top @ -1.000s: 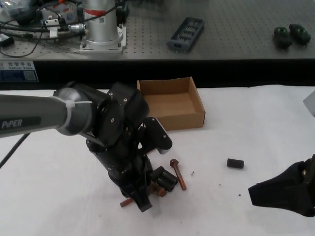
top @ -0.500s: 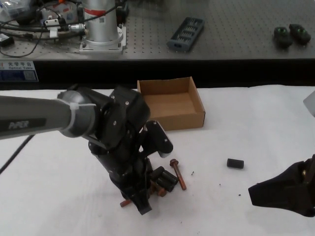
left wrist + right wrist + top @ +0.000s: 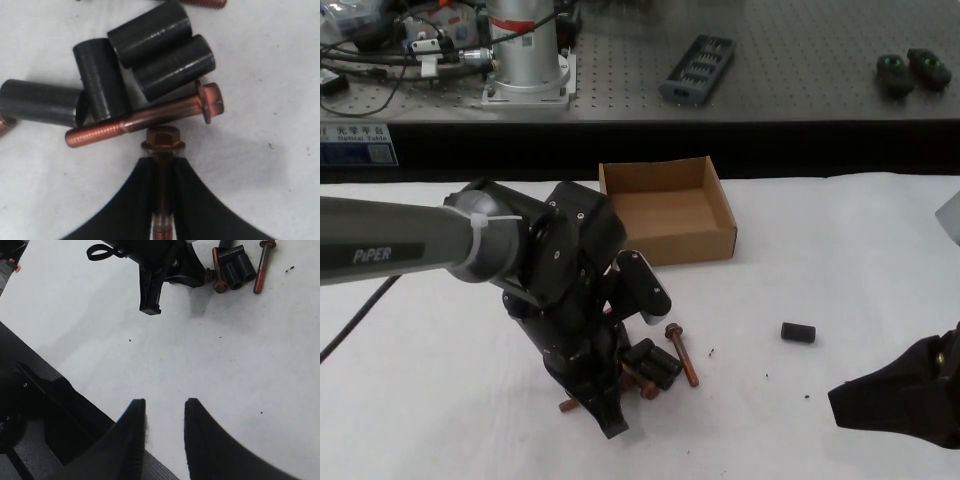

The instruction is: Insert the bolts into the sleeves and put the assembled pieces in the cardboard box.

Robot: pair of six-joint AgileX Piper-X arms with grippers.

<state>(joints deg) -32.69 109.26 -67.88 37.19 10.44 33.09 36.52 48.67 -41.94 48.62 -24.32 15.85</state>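
left end effector (image 3: 163, 164) grips a bolt (image 3: 163, 142) by its shank; lift straight up, clear of the sleeves (image 3: 150, 33). right end effector (image 3: 164, 409) slightly open, empty.

Left gripper (image 3: 163, 167): one bolt (image 3: 163, 142) sits between the jaws, its head just past their tips. A second bolt (image 3: 145, 117) lies crosswise, touching that head. Four sleeves (image 3: 150, 32) cluster just beyond it. A lone sleeve (image 3: 799, 332) and the cardboard box (image 3: 690, 245) lie well apart from the jaws.
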